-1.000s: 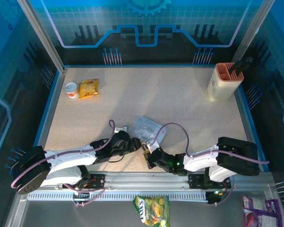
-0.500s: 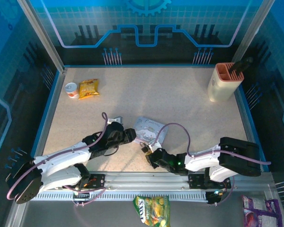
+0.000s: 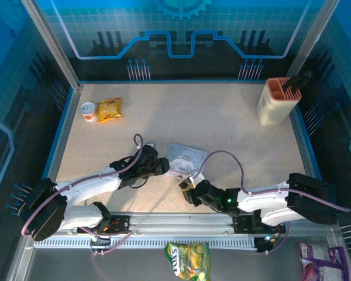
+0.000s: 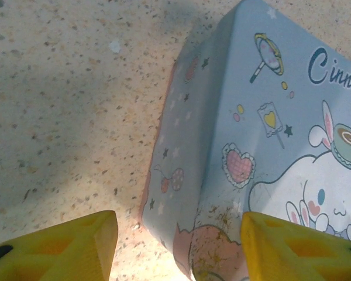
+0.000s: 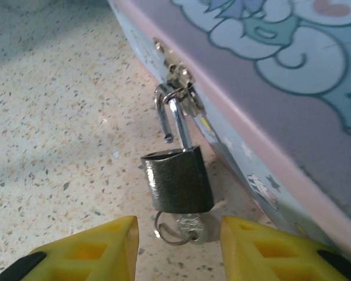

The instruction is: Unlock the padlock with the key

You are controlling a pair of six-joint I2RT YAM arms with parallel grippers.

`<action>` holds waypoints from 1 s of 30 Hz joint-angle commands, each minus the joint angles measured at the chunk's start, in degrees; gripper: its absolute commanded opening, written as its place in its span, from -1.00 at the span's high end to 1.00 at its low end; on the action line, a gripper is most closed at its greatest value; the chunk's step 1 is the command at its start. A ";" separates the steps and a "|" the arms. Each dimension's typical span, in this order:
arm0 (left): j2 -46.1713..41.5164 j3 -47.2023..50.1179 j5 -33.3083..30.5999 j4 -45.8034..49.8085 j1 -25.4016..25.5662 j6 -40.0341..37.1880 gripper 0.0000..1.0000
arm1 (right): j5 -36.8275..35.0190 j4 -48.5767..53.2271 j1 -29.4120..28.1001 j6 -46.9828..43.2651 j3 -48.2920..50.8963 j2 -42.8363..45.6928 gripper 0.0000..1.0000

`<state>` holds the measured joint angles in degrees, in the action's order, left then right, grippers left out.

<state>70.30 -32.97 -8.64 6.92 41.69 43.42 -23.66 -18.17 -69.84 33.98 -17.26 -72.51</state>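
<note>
right gripper (image 5: pixel 178 246): part-open, empty | padlock (image 5: pixel 178 178) dead ahead, long axis pointing away, key (image 5: pixel 190 228) nearest | left gripper (image 4: pixel 176 234): open, empty, by tin (image 4: pixel 251 117) | right arm nearer

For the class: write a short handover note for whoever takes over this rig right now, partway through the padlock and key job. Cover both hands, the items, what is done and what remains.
The left hand is open, empty, at a corner of the tin box.
The right hand is open, with a finger on either side of the key, not gripping it.
The padlock hangs from the box's hasp; the key sits in its keyhole.
Done: the shackle looks sprung, one leg free of the body.
Left: confirm the unlock.
</note>
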 commanded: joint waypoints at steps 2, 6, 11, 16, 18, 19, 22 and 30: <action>2.91 -1.40 3.69 -0.94 -0.89 -2.70 -0.15 | 6.35 -1.03 5.38 -3.60 1.48 1.92 0.19; 4.22 -1.48 3.79 -0.04 -1.07 -2.90 -0.13 | 12.07 -1.82 10.85 -5.06 0.47 0.74 0.17; 4.24 -0.72 3.47 -0.01 -1.08 -2.37 -0.12 | 23.17 -3.01 19.55 -4.17 -0.41 -0.70 0.17; 4.95 0.60 5.05 -2.46 -1.01 -1.89 -0.03 | 20.55 1.50 19.99 -1.22 -0.19 1.60 0.19; 5.69 1.13 5.32 -3.47 -1.04 -1.46 -0.02 | 23.18 -1.54 19.93 0.06 1.41 2.41 0.19; 5.98 1.47 5.46 -3.95 -1.07 -1.20 -0.02 | 24.68 -3.06 19.99 0.82 2.03 2.67 0.18; 6.25 1.75 5.55 -4.72 -1.06 -0.88 -0.02 | 28.02 -7.19 19.97 2.31 3.39 2.86 0.18; 5.70 2.49 4.93 -4.63 -1.06 -0.40 -0.02 | 28.07 -11.82 19.80 2.32 2.79 -3.99 0.18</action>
<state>74.76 -32.80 -4.60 -1.43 40.86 42.72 3.11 -26.39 -50.46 35.68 -13.96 -73.69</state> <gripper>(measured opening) 0.510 0.411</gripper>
